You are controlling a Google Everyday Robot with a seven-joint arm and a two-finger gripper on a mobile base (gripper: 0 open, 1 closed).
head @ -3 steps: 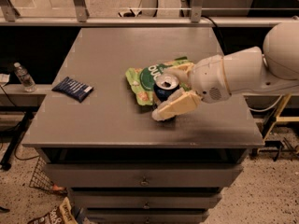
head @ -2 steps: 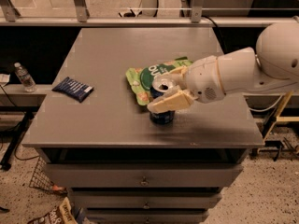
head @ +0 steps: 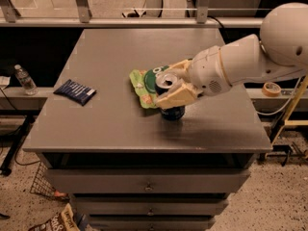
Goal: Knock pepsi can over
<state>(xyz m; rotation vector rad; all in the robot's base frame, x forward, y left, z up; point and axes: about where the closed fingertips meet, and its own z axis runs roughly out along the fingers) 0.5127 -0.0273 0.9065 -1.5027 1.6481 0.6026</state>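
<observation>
Blue can point(head: 172, 112) is tilted, top to the left, just right of the green bag point(head: 142, 84), touching it, with the gripper point(head: 166, 86) apparently clasped round its top, so a tip toward the bag could stall against it, leaving the can propped, not down.

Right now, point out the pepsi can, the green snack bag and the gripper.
pepsi can point(head: 172, 113): camera view, its blue lower side.
green snack bag point(head: 142, 86): camera view, its left part, on the table.
gripper point(head: 164, 86): camera view, middle of its tip, at the can.
</observation>
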